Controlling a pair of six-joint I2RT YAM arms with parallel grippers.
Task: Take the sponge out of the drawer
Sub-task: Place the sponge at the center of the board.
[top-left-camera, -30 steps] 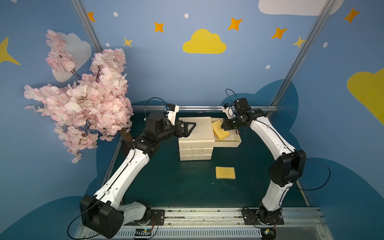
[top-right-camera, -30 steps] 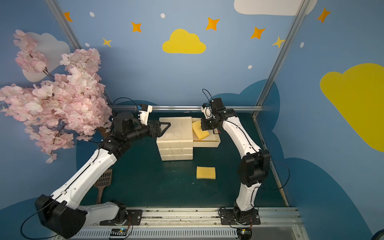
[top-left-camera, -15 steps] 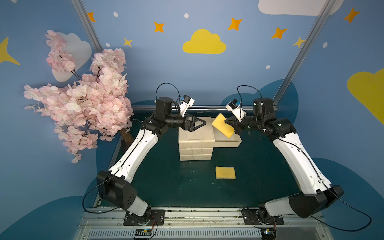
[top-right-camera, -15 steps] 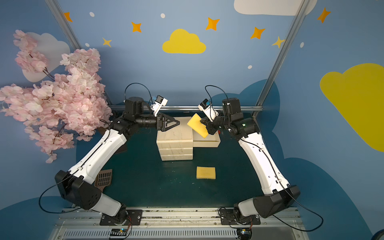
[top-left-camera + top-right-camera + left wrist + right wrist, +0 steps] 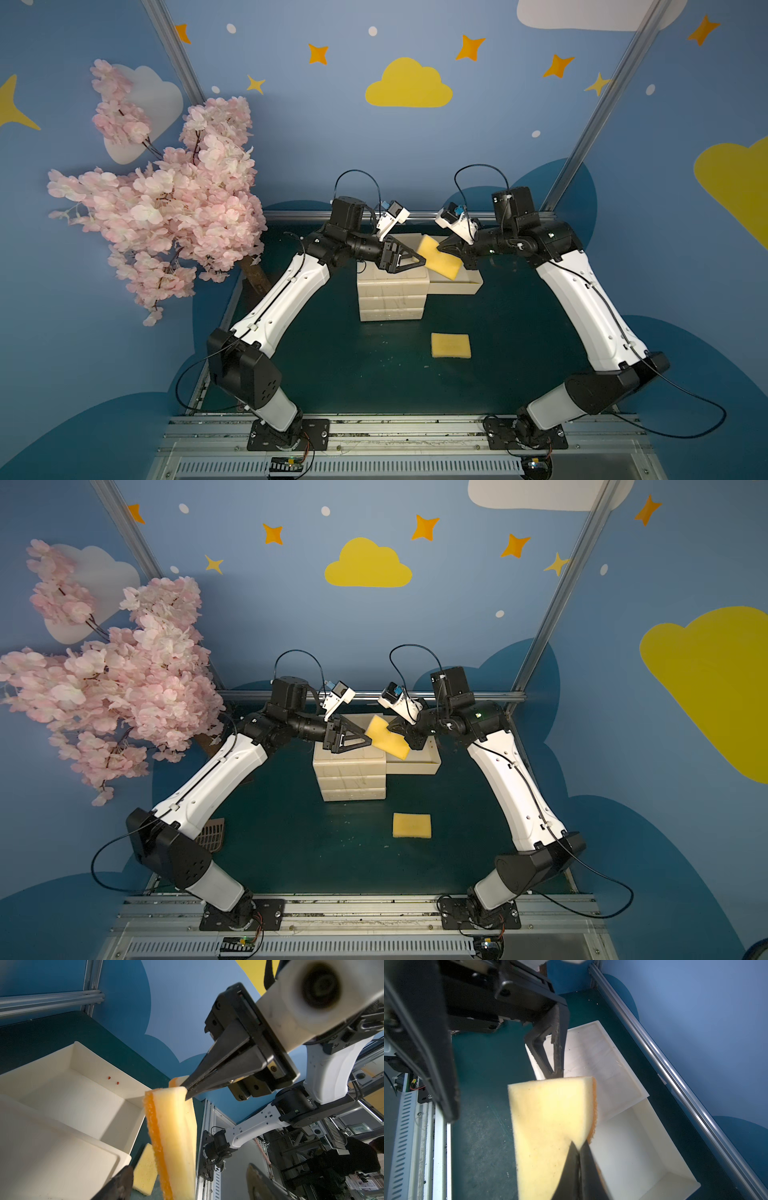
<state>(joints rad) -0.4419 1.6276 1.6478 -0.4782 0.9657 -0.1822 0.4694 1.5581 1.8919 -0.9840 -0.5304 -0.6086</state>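
Yellow sponge [image 5: 441, 261] hangs above the open drawer [image 5: 457, 287]; we see the right tool [image 5: 444, 248] clamped on 1 long edge. The left tool [image 5: 420, 261] has its jaws apart around the free end (1 finger almost touching). A spare sponge [image 5: 451, 345] lies on the bench [image 5: 374, 374].

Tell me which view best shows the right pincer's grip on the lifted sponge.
The left wrist view: it shows the right pincer side-on, jaws shut on one long edge of the sponge. The right wrist view shows that pinch too, but close and blurred. In both top views the contact is too small to judge.
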